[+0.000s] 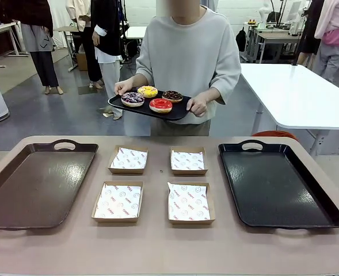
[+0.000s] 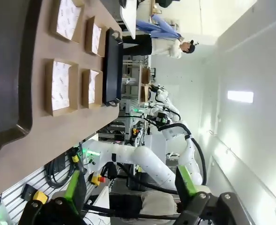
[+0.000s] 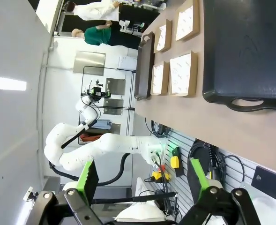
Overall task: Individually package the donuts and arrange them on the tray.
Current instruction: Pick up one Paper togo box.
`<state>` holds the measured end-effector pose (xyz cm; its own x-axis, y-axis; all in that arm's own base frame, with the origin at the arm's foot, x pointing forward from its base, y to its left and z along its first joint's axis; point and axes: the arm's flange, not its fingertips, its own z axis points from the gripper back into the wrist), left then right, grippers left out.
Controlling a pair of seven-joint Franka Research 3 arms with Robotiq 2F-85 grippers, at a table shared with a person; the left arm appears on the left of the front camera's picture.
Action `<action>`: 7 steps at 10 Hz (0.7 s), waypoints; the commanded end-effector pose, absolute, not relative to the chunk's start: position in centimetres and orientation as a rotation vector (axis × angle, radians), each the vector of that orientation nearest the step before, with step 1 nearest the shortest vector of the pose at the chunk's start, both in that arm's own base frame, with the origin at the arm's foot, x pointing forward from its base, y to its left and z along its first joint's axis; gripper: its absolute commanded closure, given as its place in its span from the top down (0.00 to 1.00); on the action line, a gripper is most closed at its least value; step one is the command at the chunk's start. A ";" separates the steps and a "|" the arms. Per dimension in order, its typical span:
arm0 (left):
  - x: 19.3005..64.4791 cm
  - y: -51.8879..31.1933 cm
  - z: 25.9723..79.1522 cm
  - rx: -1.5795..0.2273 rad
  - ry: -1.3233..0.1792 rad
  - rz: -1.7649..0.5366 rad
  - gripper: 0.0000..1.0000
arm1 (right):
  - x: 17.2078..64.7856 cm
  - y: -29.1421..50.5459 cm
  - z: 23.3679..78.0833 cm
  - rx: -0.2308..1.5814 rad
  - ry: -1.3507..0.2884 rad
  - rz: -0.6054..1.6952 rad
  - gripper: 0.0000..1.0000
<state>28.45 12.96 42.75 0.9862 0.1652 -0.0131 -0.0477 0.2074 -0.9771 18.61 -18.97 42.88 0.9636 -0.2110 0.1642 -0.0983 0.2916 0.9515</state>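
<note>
A person across the table holds a small black serving tray (image 1: 178,112) with both hands. On it lie the four donuts: dark purple with pale sprinkles (image 1: 133,98), yellow-iced (image 1: 147,91), chocolate brown (image 1: 172,95) and glossy red (image 1: 160,105). My left gripper (image 2: 130,187) is open, its green-padded fingers (image 2: 75,190) spread wide in the air off the table's near edge. My right gripper (image 3: 142,176) is open too, with nothing between its fingers (image 3: 87,176), beyond the table's edge near the black tray (image 3: 241,47).
On the table a brown tray (image 1: 37,184) lies at the left and a black tray (image 1: 278,184) at the right. Between them sit several paper-lined cardboard boxes (image 1: 118,201), (image 1: 188,160). A white table (image 1: 301,98) and other people stand farther back.
</note>
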 end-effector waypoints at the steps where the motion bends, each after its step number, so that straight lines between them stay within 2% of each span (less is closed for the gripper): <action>1: 28.4 13.7 42.7 -1.313 -0.141 0.111 1.00 | 18.6 -18.9 43.3 1.252 -0.278 -0.065 1.00; 2: 28.1 12.7 43.4 -1.272 -0.155 0.044 1.00 | 18.6 -19.0 42.9 1.278 -0.280 -0.076 1.00; 3: 28.5 13.2 42.6 -1.345 -0.112 0.143 1.00 | 18.6 -19.0 42.9 1.278 -0.280 -0.076 1.00; 7: 28.5 13.2 42.6 -1.345 -0.112 0.143 1.00 | 18.6 -19.0 42.9 1.278 -0.280 -0.076 1.00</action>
